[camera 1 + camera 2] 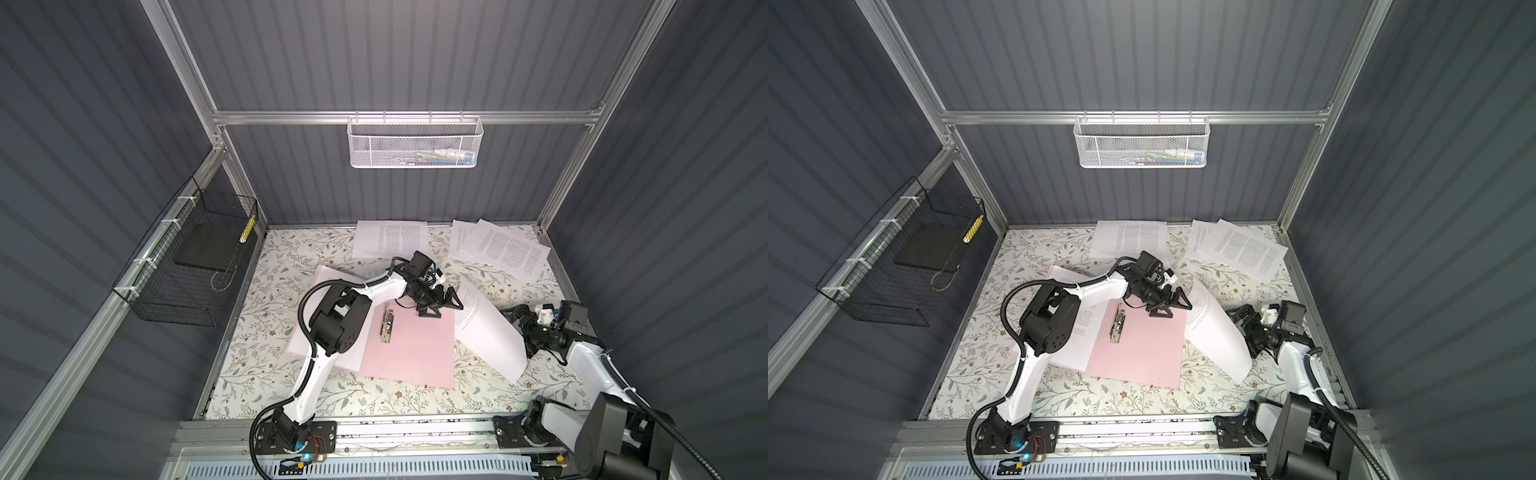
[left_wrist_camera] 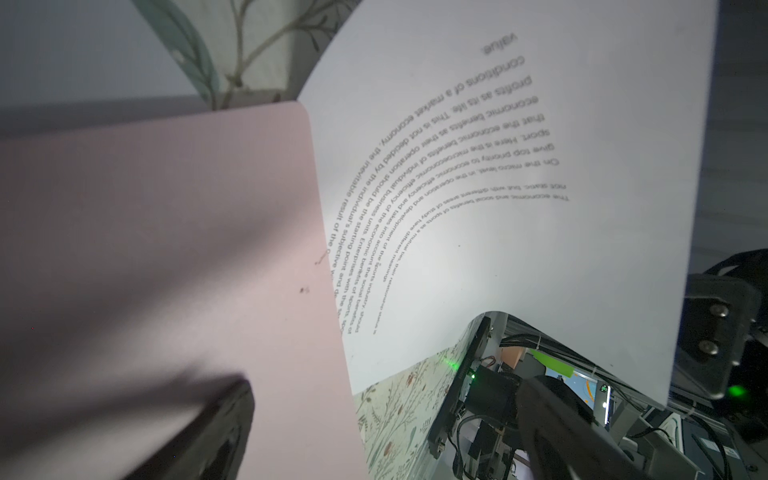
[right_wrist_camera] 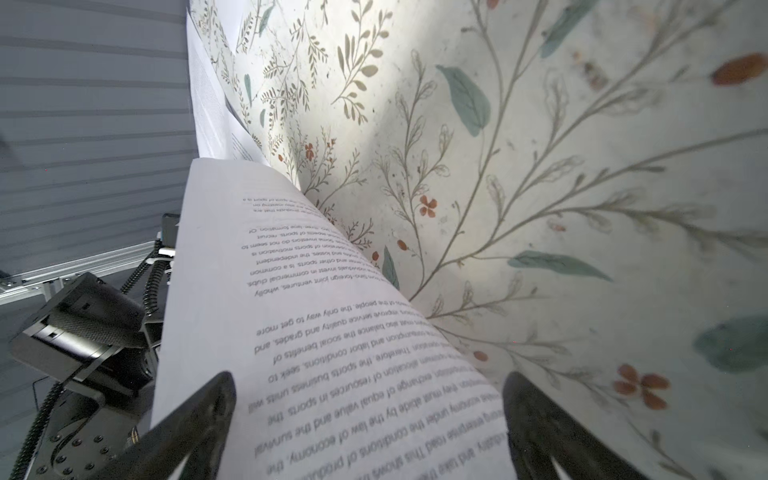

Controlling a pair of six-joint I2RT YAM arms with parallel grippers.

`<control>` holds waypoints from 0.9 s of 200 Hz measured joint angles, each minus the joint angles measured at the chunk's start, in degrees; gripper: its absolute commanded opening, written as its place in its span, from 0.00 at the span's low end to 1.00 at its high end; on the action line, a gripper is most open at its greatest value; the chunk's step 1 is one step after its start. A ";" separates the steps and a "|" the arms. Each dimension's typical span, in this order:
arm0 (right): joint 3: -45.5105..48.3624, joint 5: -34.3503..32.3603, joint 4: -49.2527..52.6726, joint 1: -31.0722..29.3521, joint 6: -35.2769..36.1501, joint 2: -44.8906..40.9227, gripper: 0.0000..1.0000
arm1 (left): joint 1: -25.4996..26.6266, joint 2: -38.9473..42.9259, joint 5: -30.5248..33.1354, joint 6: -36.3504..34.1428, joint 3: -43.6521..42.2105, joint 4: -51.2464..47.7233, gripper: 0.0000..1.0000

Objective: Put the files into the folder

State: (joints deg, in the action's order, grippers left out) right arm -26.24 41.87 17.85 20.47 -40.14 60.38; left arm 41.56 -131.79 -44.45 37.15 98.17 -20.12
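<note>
The surface (image 1: 266,386) carries a pale floral print and is closed in by dark grey ribbed walls (image 1: 415,62) on an aluminium frame (image 1: 291,117). A white mesh basket (image 1: 413,143) hangs on the back rail, and a black wire basket (image 1: 183,274) hangs on the left wall. The folder (image 1: 411,349) lies open near the middle, its metal clip (image 1: 386,328) facing up. The files (image 1: 390,239) are scattered: some lie along the back edge, and one curved sheet (image 1: 486,332) meets the folder's right edge. The left gripper (image 1: 442,309) hovers over the folder's far corner, jaws spread. The right gripper (image 3: 370,380) is spread too; the curved sheet passes between its fingers without being pinched.
</note>
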 measured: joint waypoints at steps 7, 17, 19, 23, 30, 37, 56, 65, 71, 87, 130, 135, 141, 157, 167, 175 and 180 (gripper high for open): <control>0.26 0.44 -0.59 0.00 -0.66 -1.07 0.99 | -0.02 0.00 -0.13 0.02 -0.09 0.09 1.00; 0.37 1.03 -1.33 0.00 -1.49 -2.43 0.99 | -0.02 0.00 -0.31 0.15 -0.22 0.35 1.00; 0.37 1.16 -1.46 0.00 -1.60 -2.67 0.99 | -0.02 0.00 -0.35 0.15 -0.22 0.39 1.00; 0.37 1.44 -1.77 0.00 -1.90 -3.30 0.99 | -0.02 0.00 -0.44 0.20 -0.28 0.46 1.00; 0.37 1.84 -2.14 0.00 -2.19 -4.22 0.99 | -0.02 0.00 -0.57 0.31 -0.33 0.55 1.00; 0.37 2.23 -2.45 0.00 -2.38 -4.98 0.99 | -0.02 -0.02 -0.63 0.48 -0.35 0.70 1.00; 0.26 3.21 -2.62 0.00 -2.25 -5.81 0.99 | -0.02 -0.02 -0.74 0.85 -0.44 0.92 1.00; 0.09 3.54 -2.40 0.00 -1.90 -5.29 0.99 | -0.02 -0.02 -0.79 1.03 -0.44 0.96 1.00; -0.09 3.91 -2.27 -0.02 -1.57 -4.55 0.99 | -0.02 -0.07 -0.83 1.07 -0.44 1.03 1.00; -1.07 4.55 -1.25 -0.46 -0.17 -1.27 0.99 | -0.02 -0.13 -1.05 1.29 -0.44 1.40 1.00; -5.16 -0.48 6.10 -2.10 4.61 1.70 0.99 | -0.04 -0.15 -1.66 1.70 -1.05 2.62 1.00; -5.35 -1.25 6.67 -2.14 4.85 0.61 0.99 | -0.04 -0.15 -1.73 1.73 -1.14 2.80 1.00; -5.44 -1.81 7.06 -2.19 5.07 -0.85 0.99 | -0.04 -0.15 -1.81 1.77 -1.18 2.93 1.00; -5.44 -2.67 7.52 -2.27 5.53 -4.68 0.99 | -0.04 -0.15 -1.92 2.05 -1.27 3.21 1.00; -5.51 -2.69 7.56 -2.27 5.86 -5.86 0.99 | -0.04 -0.15 -1.95 2.16 -1.29 3.39 1.00; -5.57 -2.67 7.61 -2.27 6.19 -5.84 0.99 | -0.04 -0.15 -1.97 2.36 -1.33 3.48 1.00; -5.62 -2.62 7.63 -2.27 6.40 -5.44 0.99 | -0.04 -0.15 -1.97 2.40 -1.36 3.52 1.00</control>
State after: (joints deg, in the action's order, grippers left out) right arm -31.86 39.24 25.47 18.20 -33.74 54.94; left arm 41.52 -131.94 -46.41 39.55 96.82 -16.60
